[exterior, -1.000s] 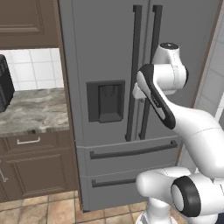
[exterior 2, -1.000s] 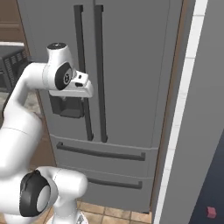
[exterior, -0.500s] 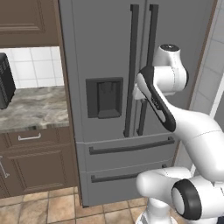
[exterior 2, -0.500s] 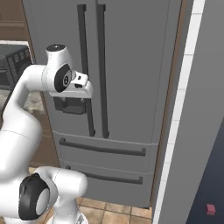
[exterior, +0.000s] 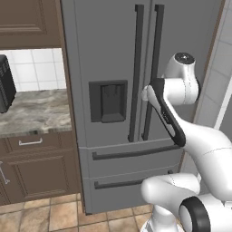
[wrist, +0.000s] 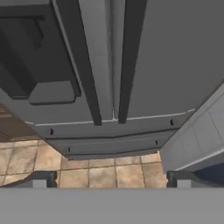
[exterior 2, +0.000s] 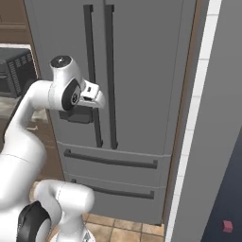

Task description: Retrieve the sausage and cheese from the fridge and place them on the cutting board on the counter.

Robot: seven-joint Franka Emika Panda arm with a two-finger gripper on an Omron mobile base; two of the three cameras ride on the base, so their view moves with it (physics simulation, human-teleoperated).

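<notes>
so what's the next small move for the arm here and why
Probably ease the hand forward toward one of the long dark bar handles. The tall grey French-door fridge is shut, and the open fingers sit short of both handles, closing on nothing, so a door must be gripped before anything inside can be reached.

Hand (wrist: pixel 111 179) raised, fingers apart

Glossy white rounded arm links with dark grey joint caps and a black band along the forearm; the hand (wrist: pixel 112 181) ends in small dark fingertips (wrist: pixel 41 179).
</notes>
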